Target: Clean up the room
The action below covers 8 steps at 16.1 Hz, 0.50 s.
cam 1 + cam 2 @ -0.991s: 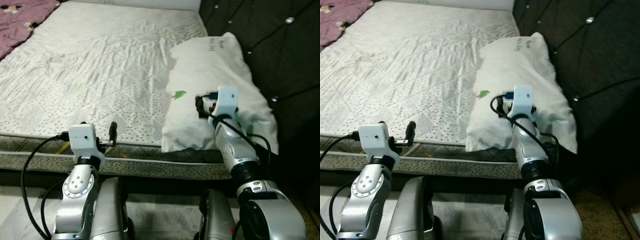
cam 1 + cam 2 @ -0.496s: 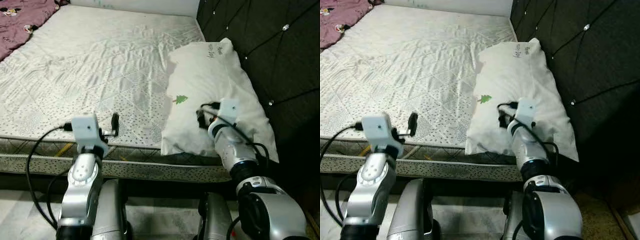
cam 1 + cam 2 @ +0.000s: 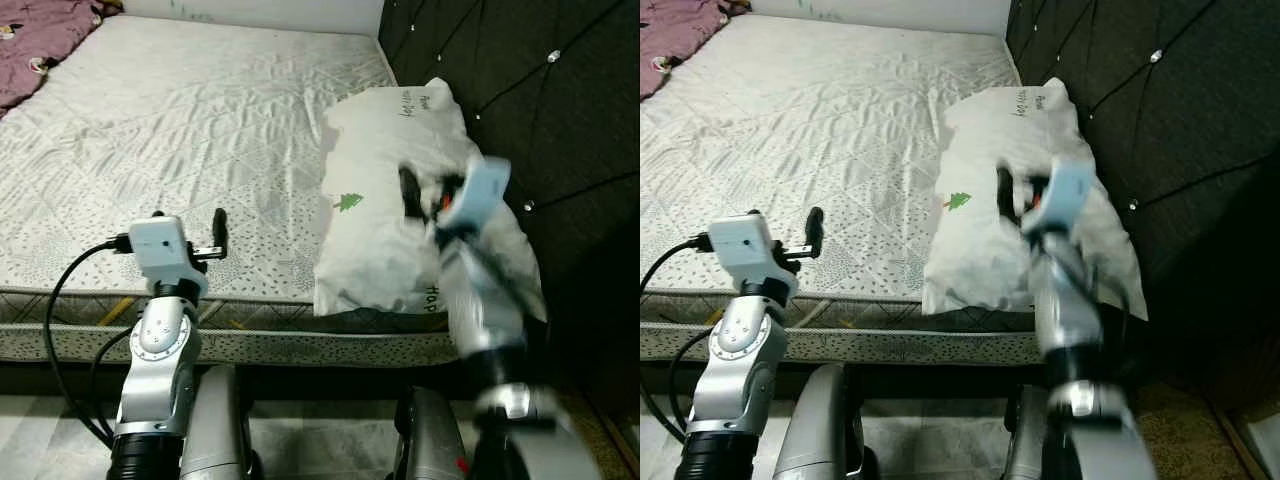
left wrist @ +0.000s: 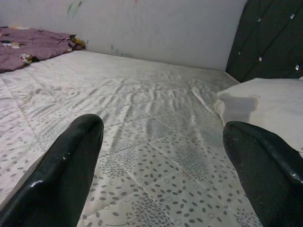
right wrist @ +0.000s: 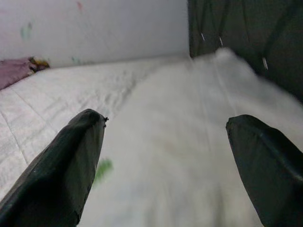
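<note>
A white pillow (image 3: 375, 245) with a small green tree mark (image 3: 349, 203) lies on the right side of the bed, against the dark headboard. My right gripper (image 3: 420, 195) hovers over the middle of the pillow, blurred by motion. In the right wrist view its fingers (image 5: 75, 161) stand wide apart, open, with the pillow (image 5: 180, 156) below them and nothing held. My left gripper (image 3: 215, 235) is raised over the bed's front edge. It is open too, looking across the bare mattress (image 4: 156, 142).
The light quilted mattress (image 3: 200, 120) stretches to the back wall. A purple blanket (image 3: 40, 25) is bunched at its far left corner. The dark tufted headboard (image 3: 540, 90) runs along the right. The bed's front edge (image 3: 260, 340) is right before my legs.
My right arm has lifted over the pillow, and is now blurred. The left arm stays about where it was. The camera has shifted a little.
</note>
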### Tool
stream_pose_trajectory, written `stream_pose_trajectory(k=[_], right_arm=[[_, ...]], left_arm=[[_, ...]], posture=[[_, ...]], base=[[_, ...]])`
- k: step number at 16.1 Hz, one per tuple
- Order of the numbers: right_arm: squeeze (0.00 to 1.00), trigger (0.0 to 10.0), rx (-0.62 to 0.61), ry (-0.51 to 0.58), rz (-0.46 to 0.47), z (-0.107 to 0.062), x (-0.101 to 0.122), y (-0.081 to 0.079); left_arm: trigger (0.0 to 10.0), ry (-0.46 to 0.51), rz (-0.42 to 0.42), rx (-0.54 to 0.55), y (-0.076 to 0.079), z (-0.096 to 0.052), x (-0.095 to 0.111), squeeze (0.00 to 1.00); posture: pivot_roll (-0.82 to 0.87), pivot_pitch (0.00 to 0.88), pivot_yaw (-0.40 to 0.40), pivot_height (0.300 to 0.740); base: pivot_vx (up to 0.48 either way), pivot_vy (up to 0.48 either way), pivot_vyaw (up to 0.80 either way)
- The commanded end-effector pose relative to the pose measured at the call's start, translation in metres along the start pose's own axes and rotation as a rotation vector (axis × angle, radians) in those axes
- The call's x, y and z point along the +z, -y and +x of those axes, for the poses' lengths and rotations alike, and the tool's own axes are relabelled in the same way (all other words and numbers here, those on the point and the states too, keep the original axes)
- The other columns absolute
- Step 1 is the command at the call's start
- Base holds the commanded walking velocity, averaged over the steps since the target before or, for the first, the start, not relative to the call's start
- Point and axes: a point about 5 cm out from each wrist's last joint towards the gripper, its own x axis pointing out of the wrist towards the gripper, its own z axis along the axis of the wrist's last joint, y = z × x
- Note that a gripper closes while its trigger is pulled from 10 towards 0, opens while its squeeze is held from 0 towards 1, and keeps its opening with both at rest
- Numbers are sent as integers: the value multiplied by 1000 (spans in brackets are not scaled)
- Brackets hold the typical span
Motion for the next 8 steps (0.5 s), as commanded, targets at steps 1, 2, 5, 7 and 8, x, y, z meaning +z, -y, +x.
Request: stream_pose_trajectory(k=[1, 2, 5, 7, 8], right_arm=[[0, 10000, -13, 36, 21, -1, 7, 2], [0, 10000, -19, 14, 50, -9, -2, 0], [0, 10000, 21, 7, 38, -11, -4, -15], [0, 10000, 15, 0, 41, -8, -4, -16], [0, 10000, 17, 1, 42, -6, -2, -18]], left_arm=[[10000, -1, -7, 2, -1, -1, -3, 0], [10000, 1, -4, 18, -4, -1, -4, 0], [10000, 14, -3, 43, -3, 4, -7, 0], [10000, 18, -2, 39, -1, 4, -7, 0], [10000, 24, -2, 38, -1, 4, -7, 0]], posture=[[-22, 0, -40, 526], [-27, 0, -36, 536], [-32, 0, -27, 580], [-28, 0, -31, 604], [-26, 0, -33, 614]], base=[[0, 0, 0], [0, 0, 0], [0, 0, 0], [0, 0, 0], [0, 0, 0]])
